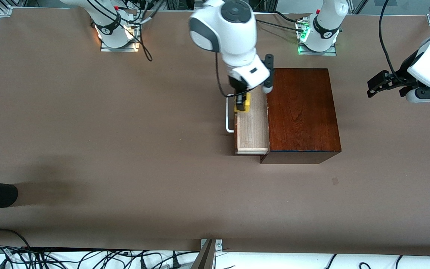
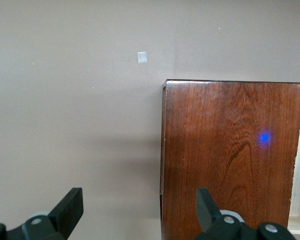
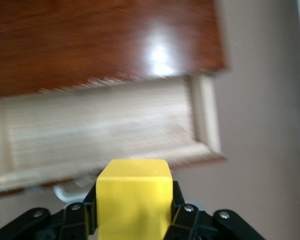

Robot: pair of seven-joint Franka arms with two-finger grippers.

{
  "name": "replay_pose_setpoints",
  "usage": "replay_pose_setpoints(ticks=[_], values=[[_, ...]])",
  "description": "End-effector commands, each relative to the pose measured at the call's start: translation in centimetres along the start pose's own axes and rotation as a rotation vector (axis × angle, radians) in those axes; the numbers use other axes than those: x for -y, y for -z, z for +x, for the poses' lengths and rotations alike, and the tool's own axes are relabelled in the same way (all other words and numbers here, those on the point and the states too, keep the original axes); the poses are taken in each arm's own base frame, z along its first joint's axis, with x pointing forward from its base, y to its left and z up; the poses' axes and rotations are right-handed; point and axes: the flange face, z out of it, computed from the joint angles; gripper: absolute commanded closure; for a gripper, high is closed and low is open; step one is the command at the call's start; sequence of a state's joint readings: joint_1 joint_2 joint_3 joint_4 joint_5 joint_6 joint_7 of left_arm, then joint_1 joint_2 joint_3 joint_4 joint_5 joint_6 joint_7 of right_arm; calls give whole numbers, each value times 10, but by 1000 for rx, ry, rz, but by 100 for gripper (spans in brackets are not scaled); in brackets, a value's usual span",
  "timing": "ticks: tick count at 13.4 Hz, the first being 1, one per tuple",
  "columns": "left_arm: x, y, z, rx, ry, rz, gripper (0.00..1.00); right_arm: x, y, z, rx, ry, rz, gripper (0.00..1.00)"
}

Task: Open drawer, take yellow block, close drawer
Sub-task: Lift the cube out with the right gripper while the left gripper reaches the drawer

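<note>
The right gripper (image 1: 242,102) hangs over the open drawer (image 1: 252,129), at the drawer end closest to the robot bases. Its two black fingers (image 3: 182,212) are pressed tight on the sides of the yellow block (image 3: 134,200). The block sits between them, held up in the air. In the right wrist view the pale wood floor of the drawer shows under the block, with the shiny brown box (image 1: 301,112) next to it.

The drawer is pulled out of the box toward the right arm's end of the table (image 1: 88,149). Its white handle (image 1: 229,116) sticks out from its front, just beside the gripper and lower down.

The left gripper (image 1: 375,85) waits up over the table at the left arm's end, well apart from the box. Its fingers (image 2: 70,207) are spread wide with nothing between them. In the left wrist view the box top shows under one finger, with a small blue dot of light on it. A little pale square (image 2: 142,57) lies on the table near the box.
</note>
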State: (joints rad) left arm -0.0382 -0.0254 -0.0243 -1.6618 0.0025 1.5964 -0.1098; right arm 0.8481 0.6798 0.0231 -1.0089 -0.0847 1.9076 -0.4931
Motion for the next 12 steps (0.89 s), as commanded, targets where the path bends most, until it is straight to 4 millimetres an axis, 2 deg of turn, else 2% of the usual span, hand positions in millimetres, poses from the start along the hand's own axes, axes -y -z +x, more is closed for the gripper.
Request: replay_pose_setpoints(ticks=[1,2,3,4,6,7,8,10,12], values=[[-3,8,0,13,-10,-21,0,-44,62,-45,39,-164,-33,100],[-13,13,-2,15,-40,-22,0,-62,77,-63,59,-226,-51,100],[-35,17,-8,45,-92,-16,0,-84,92,-86,71,-276,-60,100],[-49,14,-4,74,-119,-13,0,-107,106,-109,61,-330,-61,100],[-85,15,-8,110,-186,-10,0,-149,120,-159,60,-442,-13,100],[-110,8,-12,143,-237,-7,0,-174,137,-196,33,-515,16,100],[-135,0,-19,167,-287,-8,0,-191,140,-228,22,-578,48,100],[-191,-34,-25,235,-431,-12,0,-204,142,-284,45,-676,80,100],[-243,-63,-32,261,-630,-55,0,-206,136,-331,86,-795,110,100]])
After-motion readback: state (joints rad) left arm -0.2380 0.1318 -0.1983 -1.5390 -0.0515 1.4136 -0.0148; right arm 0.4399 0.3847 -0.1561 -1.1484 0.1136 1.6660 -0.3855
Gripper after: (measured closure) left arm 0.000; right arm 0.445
